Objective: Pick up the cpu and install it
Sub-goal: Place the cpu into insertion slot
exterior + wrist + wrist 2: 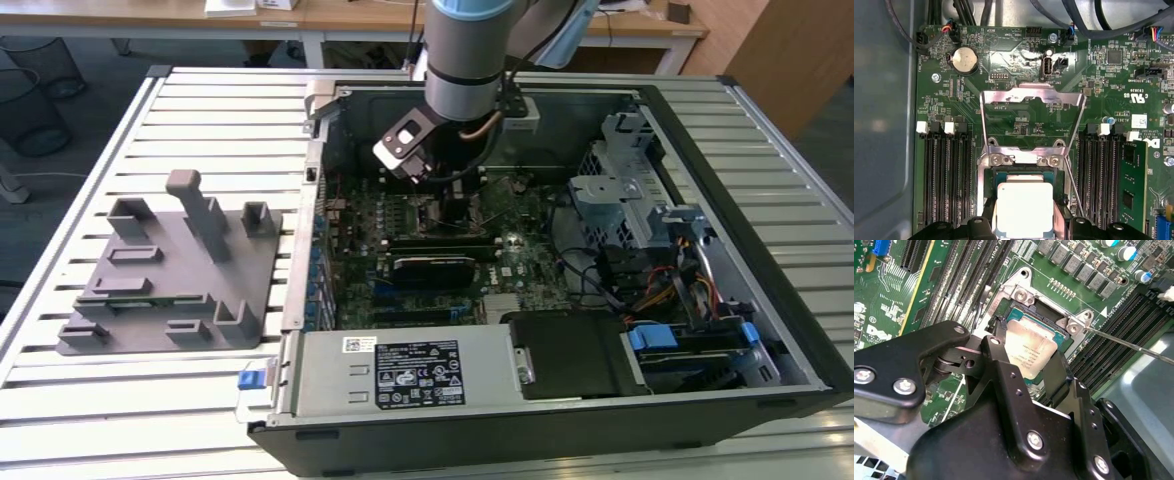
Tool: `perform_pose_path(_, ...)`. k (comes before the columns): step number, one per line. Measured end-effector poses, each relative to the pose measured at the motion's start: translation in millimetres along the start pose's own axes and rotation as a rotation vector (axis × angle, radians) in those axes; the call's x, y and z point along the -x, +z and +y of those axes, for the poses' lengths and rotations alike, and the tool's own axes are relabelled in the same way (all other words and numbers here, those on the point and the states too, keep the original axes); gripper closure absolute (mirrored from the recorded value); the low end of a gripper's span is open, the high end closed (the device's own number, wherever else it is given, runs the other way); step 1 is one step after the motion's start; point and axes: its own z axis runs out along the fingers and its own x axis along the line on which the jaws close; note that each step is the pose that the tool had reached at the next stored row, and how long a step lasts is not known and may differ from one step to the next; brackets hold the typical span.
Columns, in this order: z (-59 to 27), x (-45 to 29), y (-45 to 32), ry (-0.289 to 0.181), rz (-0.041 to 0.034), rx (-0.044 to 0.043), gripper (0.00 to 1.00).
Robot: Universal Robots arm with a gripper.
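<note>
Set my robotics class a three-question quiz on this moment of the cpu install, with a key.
1. True or false: the load plate of the socket is swung open.
2. In the first wrist view, the cpu shows: A its metal top; B its underside; C one edge only.
3. What holds the cpu at the socket?
Key: 1 true. 2 A. 3 The gripper, its fingers against two opposite cpu edges.
</note>
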Motion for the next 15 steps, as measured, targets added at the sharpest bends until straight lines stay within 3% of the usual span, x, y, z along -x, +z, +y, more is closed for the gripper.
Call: perform_pose_path(15,0.7,0.0,2.7,0.014,0.0003,-0.001,0.47)
